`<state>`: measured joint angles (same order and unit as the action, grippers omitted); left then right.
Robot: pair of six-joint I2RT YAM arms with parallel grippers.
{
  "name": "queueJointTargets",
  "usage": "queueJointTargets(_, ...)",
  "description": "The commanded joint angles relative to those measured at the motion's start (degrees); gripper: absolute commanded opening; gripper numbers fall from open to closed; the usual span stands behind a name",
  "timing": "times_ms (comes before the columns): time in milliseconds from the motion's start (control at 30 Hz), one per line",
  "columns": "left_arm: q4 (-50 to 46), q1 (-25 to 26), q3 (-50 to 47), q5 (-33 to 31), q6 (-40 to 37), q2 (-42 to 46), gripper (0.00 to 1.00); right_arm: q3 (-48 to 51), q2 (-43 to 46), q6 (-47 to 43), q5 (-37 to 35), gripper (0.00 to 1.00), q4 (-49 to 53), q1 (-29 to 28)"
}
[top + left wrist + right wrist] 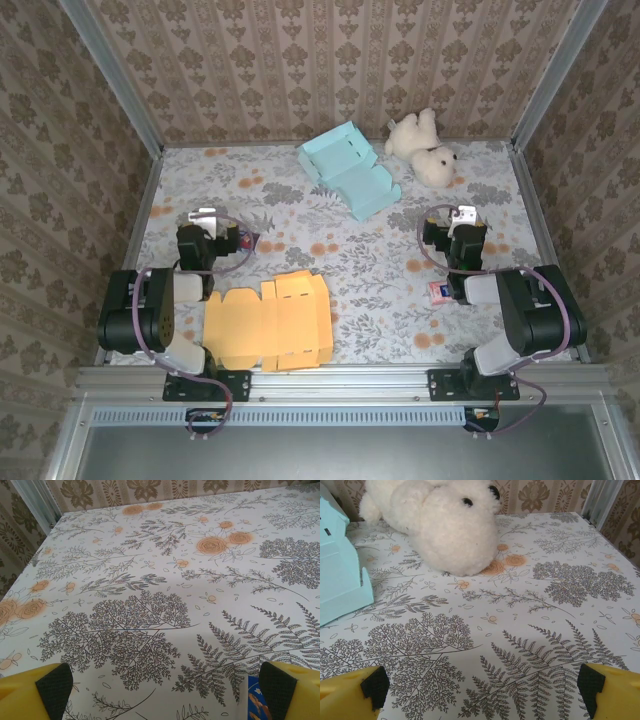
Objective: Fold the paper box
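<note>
Floral-print cloth covers the worktop [300, 250], with brown damask wallpaper [300, 60] on three sides and silver metal posts [110, 75] at the back corners. The flat orange paper box [270, 322] lies unfolded at the near edge, just beside the left arm. Left fingers [54, 686] are spread wide, holding nothing. Right fingers [374, 687] are likewise apart, facing a white plush bear [445, 525] and a light-blue paper box [340, 575].

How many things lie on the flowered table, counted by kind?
Paper boxes: 2, the orange paper box lying flat and the light blue paper box
Plush toys: 1, the white plush toy
Small printed items, too small to identify: 2, the left small item and the right small item
Total: 5
</note>
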<state>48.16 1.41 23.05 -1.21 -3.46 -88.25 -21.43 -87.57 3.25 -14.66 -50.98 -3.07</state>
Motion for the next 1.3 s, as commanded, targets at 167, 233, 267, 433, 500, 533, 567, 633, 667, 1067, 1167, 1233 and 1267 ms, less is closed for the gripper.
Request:
queueJointTargets(167, 0.44, -0.35, 0.33, 1.21, 0.30, 0.25, 1.00, -0.81, -0.08, 0.18, -0.72, 1.00, -0.26, -0.27)
queueJointTargets(233, 0.44, -0.50, 0.32, 1.21, 0.30, 0.25, 1.00, -0.80, -0.09, 0.19, -0.72, 1.00, -0.25, -0.27)
queueJointTargets(267, 0.44, -0.51, 0.33, 1.26, 0.34, 0.27, 1.00, -0.81, -0.07, 0.18, -0.67, 1.00, -0.26, -0.27)
queueJointTargets(433, 0.37, -0.60, 0.42, 1.32, 0.39, 0.26, 1.00, -0.89, -0.19, 0.18, -0.72, 1.00, -0.21, -0.28)
queueJointTargets(500, 0.33, -0.56, 0.41, 1.34, 0.34, 0.20, 1.00, -0.90, -0.15, 0.18, -0.64, 1.00, -0.22, -0.27)
queueJointTargets(533, 0.35, -0.58, 0.42, 1.34, 0.34, 0.22, 1.00, -0.84, -0.07, 0.18, -0.69, 1.00, -0.26, -0.27)
queueJointTargets(567, 0.35, -0.55, 0.42, 1.34, 0.35, 0.20, 1.00, -0.81, -0.09, 0.20, -0.71, 1.00, -0.21, -0.27)
queueJointTargets(633, 0.35, -0.55, 0.41, 1.47, 0.39, 0.20, 1.00, -0.91, -0.23, 0.27, -0.70, 1.00, -0.21, -0.22)
queueJointTargets(667, 0.35, -0.69, 0.42, 1.63, 0.47, 0.12, 1.00, -0.82, -0.16, 0.26, -0.64, 1.00, -0.26, -0.18)
queueJointTargets(1067, 0.40, -0.80, 0.33, 1.06, 0.92, 0.13, 1.00, -1.01, 0.03, 0.80, 1.96, 1.00, 0.27, 1.05)
queueJointTargets(1167, 0.66, -0.89, 0.22, 1.19, 0.99, 0.24, 1.00, -1.32, 0.57, 0.12, 2.72, 1.00, 0.65, 0.87)
queueJointTargets(1233, 1.11, -0.80, 0.07, 1.30, 0.58, 0.48, 1.00, -3.31, 3.76, -1.31, 2.19, 1.00, 6.78, -0.42)
queueJointTargets(1267, -0.51, -0.03, 0.70, 0.88, -0.48, 1.98, 1.00, -3.90, 6.18, -1.40, 0.36, 1.00, 10.31, -1.18)
